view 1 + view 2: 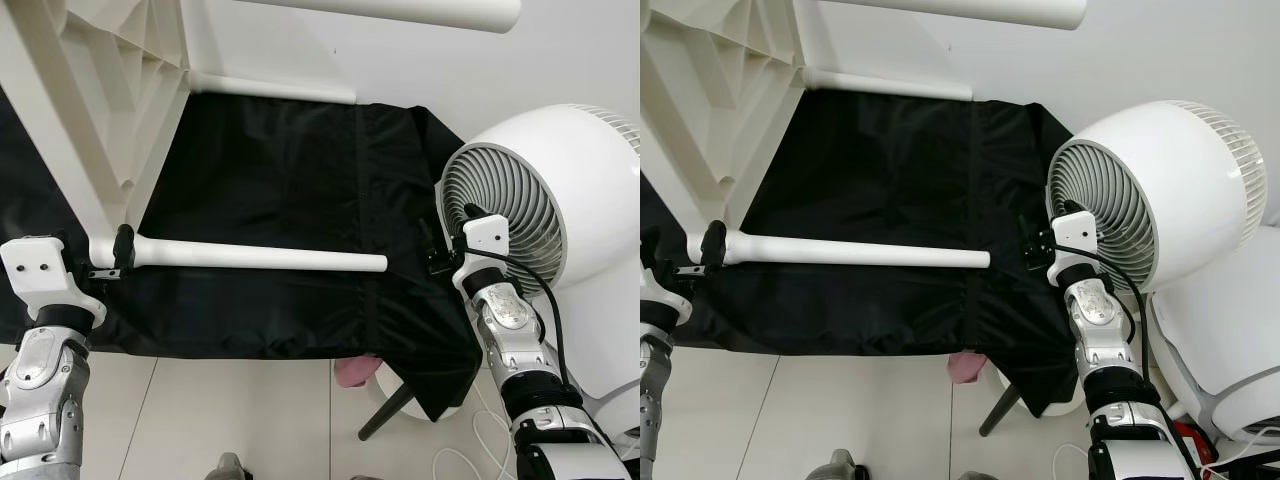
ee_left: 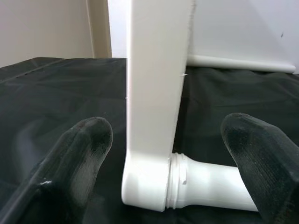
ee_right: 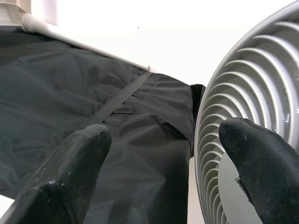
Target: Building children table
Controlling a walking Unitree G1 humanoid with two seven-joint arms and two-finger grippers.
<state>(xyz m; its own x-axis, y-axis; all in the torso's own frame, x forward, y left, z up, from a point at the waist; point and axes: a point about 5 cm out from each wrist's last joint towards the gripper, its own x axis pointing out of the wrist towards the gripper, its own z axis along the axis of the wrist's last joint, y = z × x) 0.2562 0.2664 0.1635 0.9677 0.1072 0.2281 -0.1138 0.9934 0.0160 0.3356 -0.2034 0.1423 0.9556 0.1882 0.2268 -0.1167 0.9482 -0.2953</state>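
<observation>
A white plastic children's table (image 1: 95, 90) lies tipped on its side at the upper left of the head view, its ribbed underside showing, on a counter draped in black cloth (image 1: 290, 180). One round white leg (image 1: 260, 257) is screwed into the tabletop's lower corner and runs across the middle of the frame towards the right, ending in a blunt tip just short of the right hand. The wrist view shows a threaded collar (image 2: 175, 179) where this leg meets the flat white corner piece. A second leg (image 1: 270, 88) lies along the far edge of the cloth, and a third (image 1: 400, 10) crosses the top of the frame. The left hand (image 1: 110, 258), at the lower left, sits at the leg's joint; its two black fingers (image 2: 84, 154) stand wide apart on either side of the corner and hold nothing. The right hand (image 1: 435, 252), at the right edge of the cloth, is also spread wide and empty, just beside a large round white fan (image 1: 545, 195) with a ribbed grille.
</observation>
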